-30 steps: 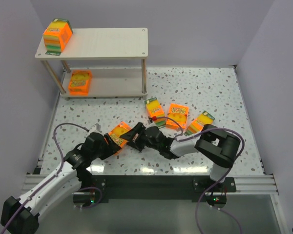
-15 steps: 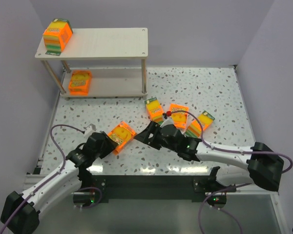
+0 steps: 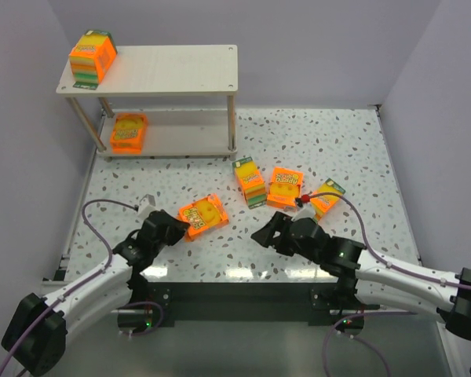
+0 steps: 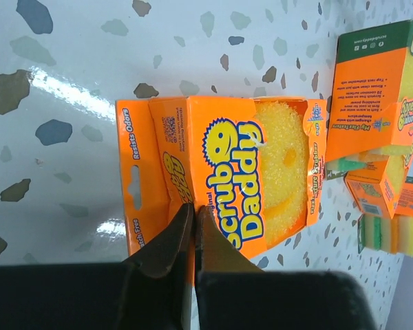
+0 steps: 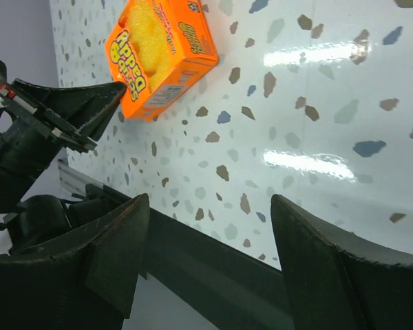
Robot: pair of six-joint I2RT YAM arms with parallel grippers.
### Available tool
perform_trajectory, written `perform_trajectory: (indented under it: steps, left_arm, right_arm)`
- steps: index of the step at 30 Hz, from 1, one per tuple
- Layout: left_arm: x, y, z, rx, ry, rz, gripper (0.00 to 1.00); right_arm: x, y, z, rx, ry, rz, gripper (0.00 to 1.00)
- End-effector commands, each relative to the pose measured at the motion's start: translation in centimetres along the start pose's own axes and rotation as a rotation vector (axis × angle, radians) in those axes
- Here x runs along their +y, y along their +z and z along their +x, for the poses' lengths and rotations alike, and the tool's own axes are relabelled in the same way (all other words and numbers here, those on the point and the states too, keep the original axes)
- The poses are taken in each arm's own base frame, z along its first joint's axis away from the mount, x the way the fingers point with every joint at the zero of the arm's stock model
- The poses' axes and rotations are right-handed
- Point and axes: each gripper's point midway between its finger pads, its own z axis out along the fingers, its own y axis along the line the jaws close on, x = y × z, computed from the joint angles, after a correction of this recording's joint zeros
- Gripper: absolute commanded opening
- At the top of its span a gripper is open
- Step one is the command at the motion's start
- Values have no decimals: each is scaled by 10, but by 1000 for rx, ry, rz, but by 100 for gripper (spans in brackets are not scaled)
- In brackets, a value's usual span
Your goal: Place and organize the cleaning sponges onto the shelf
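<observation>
A flat orange sponge pack (image 3: 202,215) (image 4: 255,172) lies on the speckled table, left of centre. My left gripper (image 3: 184,228) (image 4: 194,206) is shut, its tips pinching the pack's near cardboard edge beside the hang tab. My right gripper (image 3: 263,234) (image 5: 210,199) stands open and empty, low over the table to the right of that pack (image 5: 162,51). Three more packs (image 3: 250,181), (image 3: 286,187), (image 3: 323,198) lie together right of centre. The shelf (image 3: 165,67) stands at the back left, with a thick pack (image 3: 92,56) on its top board and a flat pack (image 3: 129,132) on its lower board.
Grey walls close the table at the left, back and right. A black rail (image 3: 243,294) runs along the near edge under both arms. The shelf's thin legs (image 3: 231,126) stand on the table at the back left.
My left gripper has shut on the flat pack's edge, and the pack has turned slightly. My right arm has drawn back to the right, away from that pack, still open.
</observation>
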Motion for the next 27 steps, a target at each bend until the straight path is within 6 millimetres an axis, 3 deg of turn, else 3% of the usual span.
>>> perform_trajectory:
  steps: [1, 4, 5, 9, 15, 20, 27]
  left_arm:
    - [35, 2, 15, 36, 23, -90, 0]
    - [23, -6, 5, 5, -14, -60, 0]
    - [6, -12, -7, -35, -42, -9, 0]
    - [-23, -23, -37, -125, -122, 42, 0]
    - [-59, -13, -70, -121, -215, 120, 0]
    - [-108, -15, -124, -216, -316, 264, 0]
    - [-142, -24, -181, -417, -464, 380, 0]
  right_arm:
    - [-29, -10, -5, -35, -26, 95, 74]
    - [-33, -18, -8, -46, -28, 100, 74]
    - [-34, -19, -9, -50, -28, 102, 74]
    - [-37, -24, -12, -60, -32, 109, 74]
    - [-41, -32, -15, -74, -39, 110, 74]
    - [-48, -41, -19, -92, -44, 121, 75]
    - [-57, -48, -22, -112, -56, 134, 75]
